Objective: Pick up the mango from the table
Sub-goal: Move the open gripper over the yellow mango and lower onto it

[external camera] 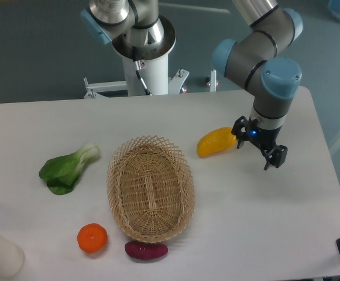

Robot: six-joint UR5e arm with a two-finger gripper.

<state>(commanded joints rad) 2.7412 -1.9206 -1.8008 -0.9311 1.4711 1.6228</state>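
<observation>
Mango (215,142) lies on the white table (263,222), right of center frame, long axis tilted so its right end sits higher, just right of the wicker basket's upper rim but not touching it. End effector (258,147) is right beside the mango's right tip, hanging from the gray-and-blue arm (262,55) that comes in from the upper right; one black finger (240,127) sits at the mango's tip, the other (275,157) is farther right and lower, so the jaws stand apart and nothing is held between them. Can't tell if the near finger actually touches the fruit. Small blue light visible on the end effector body. Wicker basket (150,188) oval, center frame, nothing in it. Bok choy (69,168) left of the basket, leaves toward lower left. Round orange fruit (92,238) at lower left of the basket, apart from it. Dark purple-red vegetable (146,250) right at the basket's bottom edge, seems touching the rim. White cylinder (0,253) at the bottom left corner, partly cut off. Robot base pedestal (146,58) behind the table's far edge, top center.
</observation>
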